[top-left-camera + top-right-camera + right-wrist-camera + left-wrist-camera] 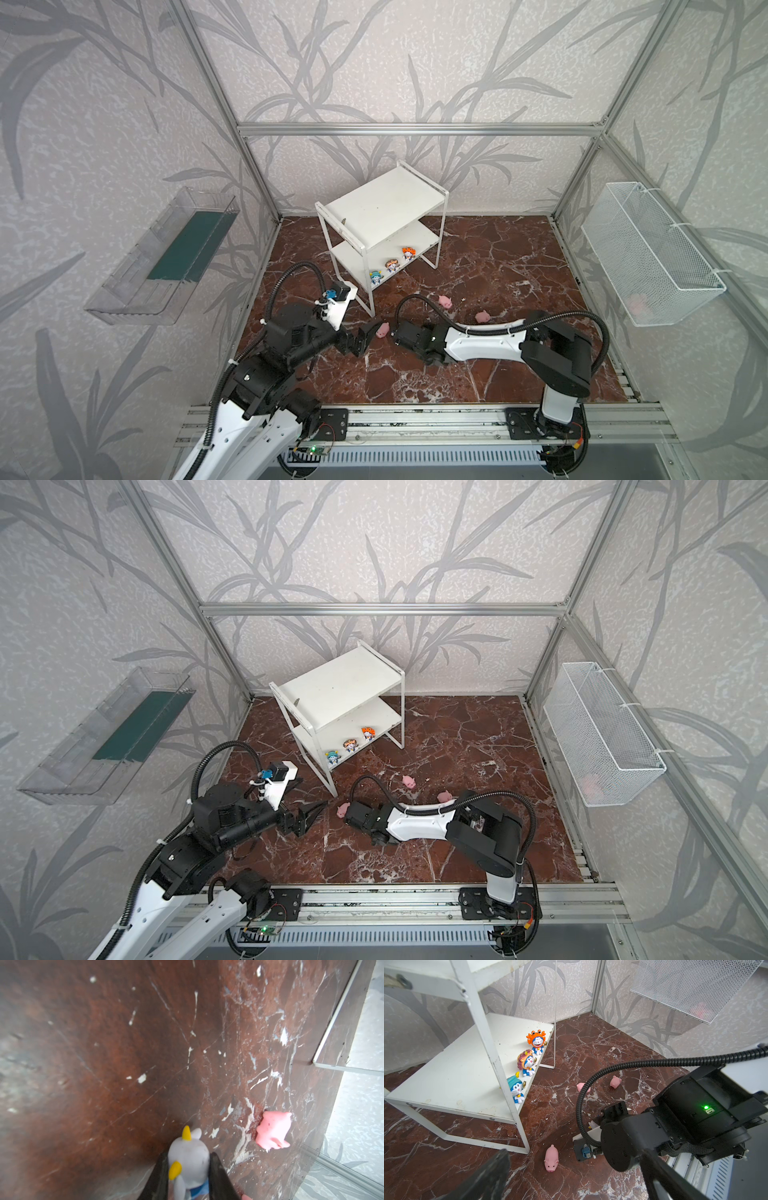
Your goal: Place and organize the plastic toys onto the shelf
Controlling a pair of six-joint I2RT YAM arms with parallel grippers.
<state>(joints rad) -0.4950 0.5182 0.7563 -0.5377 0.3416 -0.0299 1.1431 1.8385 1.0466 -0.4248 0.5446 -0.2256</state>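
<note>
Brown marble tabletop point(498, 257), leaf-papered walls. Shelf point(386, 199) stands toward 11 o'clock. Three figurines point(392, 266) line the front edge of its lower board, and the top board is bare. Right pincer point(189, 1159) is clenched on the white horned figurine point(187, 1169); I judge it the fourth for that row. Left pincer point(313, 817) is released wide, with the nearest pig point(382, 330) at its 3 o'clock, likely my next pick. Second pig point(445, 301) and third pig point(482, 317) lie loose beyond.
</note>
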